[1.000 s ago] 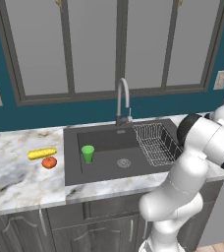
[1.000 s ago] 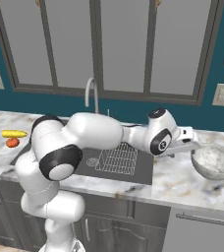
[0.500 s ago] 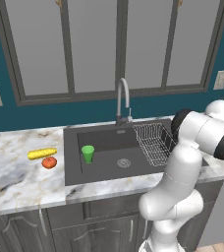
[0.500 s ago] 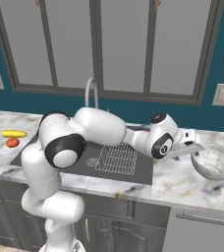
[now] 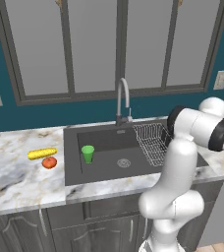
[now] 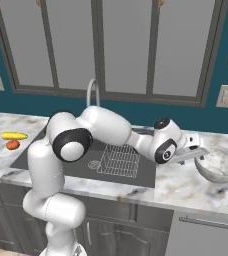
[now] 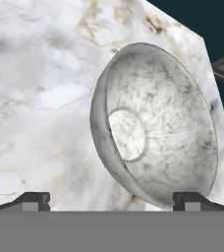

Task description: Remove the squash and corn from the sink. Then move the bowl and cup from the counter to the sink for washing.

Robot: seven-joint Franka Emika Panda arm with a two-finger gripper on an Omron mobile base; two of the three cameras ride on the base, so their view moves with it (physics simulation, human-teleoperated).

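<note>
Right up close in the hand view, the gripper (image 7: 111,199) has its two dark fingertips (image 7: 33,199) spread wide apart, nothing between them, and the bowl (image 7: 155,125) sits just ahead, its speckled stone-grey inside and pale round bottom turned toward the camera. One fingertip lines up near the bowl's rim, the other is out over bare marbled surface (image 7: 40,98); whether anything touches the rim cannot be told. From the right base view the arm reaches out low across the front of the sink (image 6: 86,167), and the gripper (image 6: 198,151) points at the bowl (image 6: 220,164), which rests upright on the surface (image 6: 186,187) to the right of the basin, the gripper's tips just beside its near edge. A wire rack (image 6: 120,160) lies in the right part of the basin. Moving further out, the left base view shows the cup (image 5: 88,153), bright green and upright, standing inside the sink (image 5: 109,170) toward its left side, near the round drain (image 5: 124,163), with the curved faucet (image 5: 123,101) behind. Over on the far left stretch of surface (image 5: 15,182), well apart from the bowl, the corn (image 5: 42,153) lies flat with the squash (image 5: 49,162) just beside it toward the front edge, both out of the basin.
</note>
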